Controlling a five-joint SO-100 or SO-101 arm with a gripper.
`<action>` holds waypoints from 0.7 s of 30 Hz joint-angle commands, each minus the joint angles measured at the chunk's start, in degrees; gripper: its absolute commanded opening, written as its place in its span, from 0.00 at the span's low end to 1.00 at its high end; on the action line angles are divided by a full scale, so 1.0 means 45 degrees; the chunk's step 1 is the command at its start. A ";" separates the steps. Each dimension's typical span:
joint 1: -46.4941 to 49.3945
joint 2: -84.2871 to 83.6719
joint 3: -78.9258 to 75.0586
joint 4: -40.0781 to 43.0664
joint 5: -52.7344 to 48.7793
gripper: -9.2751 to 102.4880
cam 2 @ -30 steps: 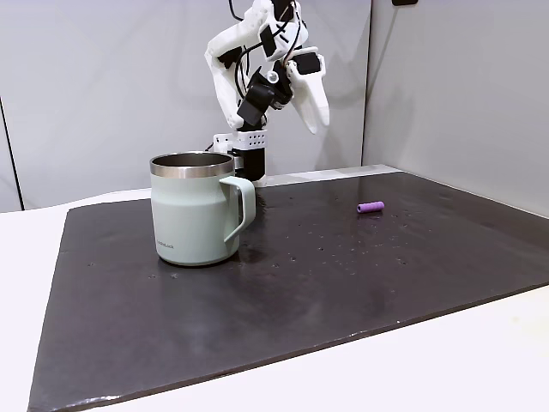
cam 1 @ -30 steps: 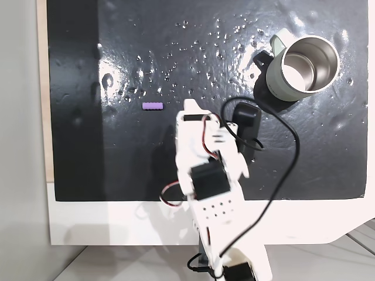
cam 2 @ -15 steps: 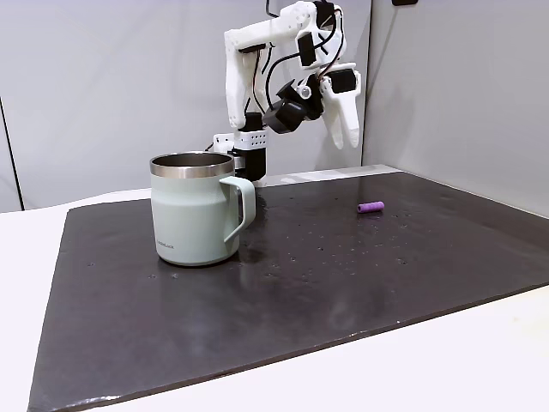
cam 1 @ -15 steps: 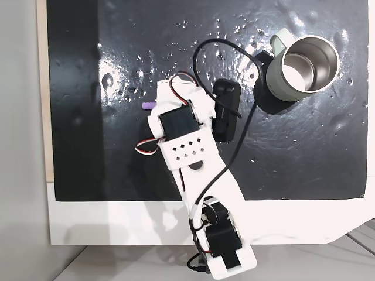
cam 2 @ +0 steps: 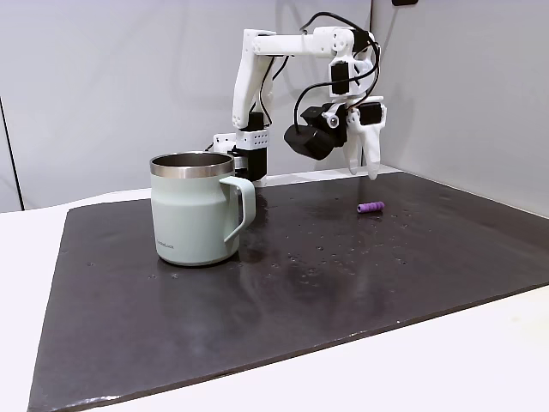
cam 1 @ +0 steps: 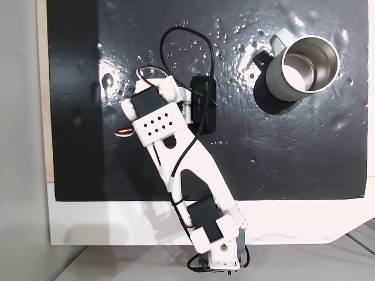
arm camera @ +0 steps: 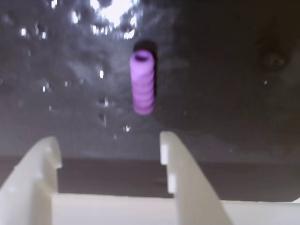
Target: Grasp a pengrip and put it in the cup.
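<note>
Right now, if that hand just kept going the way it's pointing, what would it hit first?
Probably the pengrip: the open hand points down at it, with the dark mat beneath, though depth is unclear.

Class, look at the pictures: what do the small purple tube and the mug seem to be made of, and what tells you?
The purple tube looks like soft rubber or silicone: matt, ribbed, hollow at the end. The mug seems to be metal with a matt pale green coating outside; its rim and inside are bare, shiny steel by the look.
</note>
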 commanded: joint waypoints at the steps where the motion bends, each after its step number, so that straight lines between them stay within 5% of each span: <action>1: 0.0078 -0.0410 -0.1211 0.0137 0.0332 0.28; 21: -0.0684 -0.3027 -0.2910 0.0371 0.0859 0.28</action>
